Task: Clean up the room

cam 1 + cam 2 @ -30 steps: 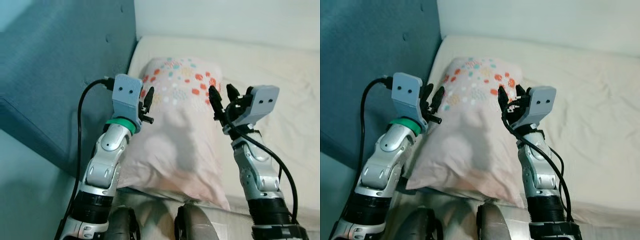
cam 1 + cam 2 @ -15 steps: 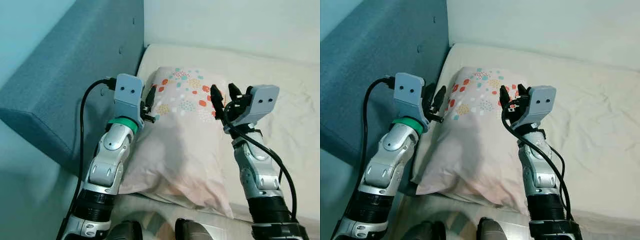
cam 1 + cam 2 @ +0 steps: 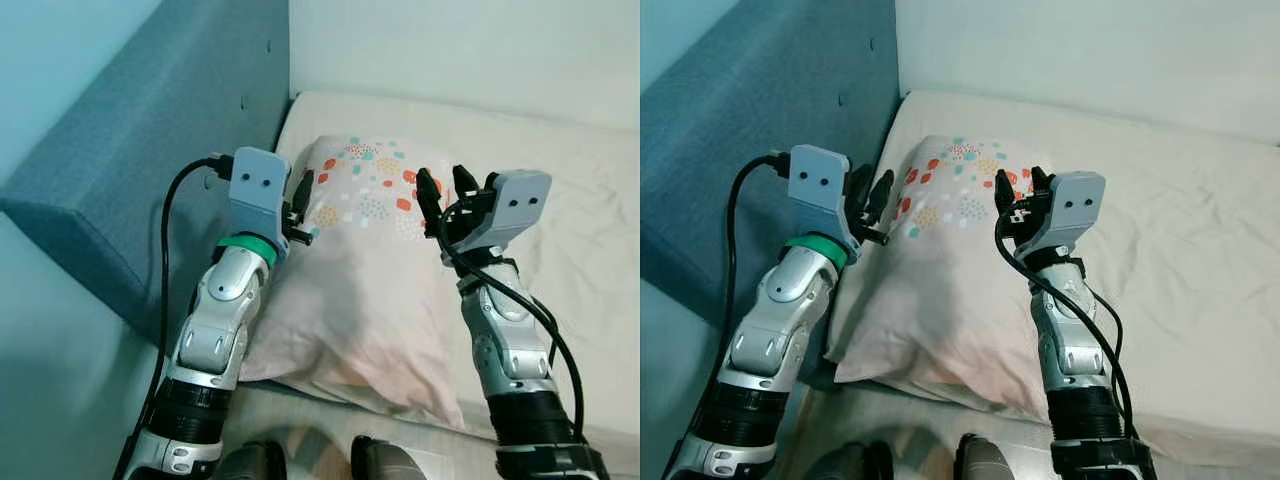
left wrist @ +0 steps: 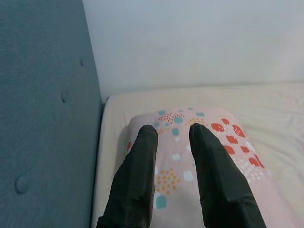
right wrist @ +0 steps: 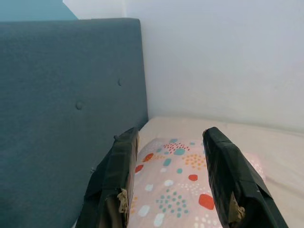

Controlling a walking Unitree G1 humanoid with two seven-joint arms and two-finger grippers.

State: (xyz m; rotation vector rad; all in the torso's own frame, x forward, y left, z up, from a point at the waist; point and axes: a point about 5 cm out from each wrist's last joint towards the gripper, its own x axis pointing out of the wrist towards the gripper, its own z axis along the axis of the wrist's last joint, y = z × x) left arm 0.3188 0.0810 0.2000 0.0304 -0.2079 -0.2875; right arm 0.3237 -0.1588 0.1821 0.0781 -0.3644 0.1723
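Two silver jointed arms, a green ring behind the left gripper [image 3: 297,205], grey-blue wrist housings with paired dark dots, black cables looping back from the right gripper [image 3: 446,197], long black fingers.

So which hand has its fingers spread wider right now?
The right hand: its wrist view shows a wide gap between fingers, while the left hand has only a narrow one, above the pillow.

The pillow [image 3: 360,270] lies on the bed [image 3: 560,190], next to the headboard [image 3: 150,170] on the left. The wall [image 3: 450,45] stands behind the bed.
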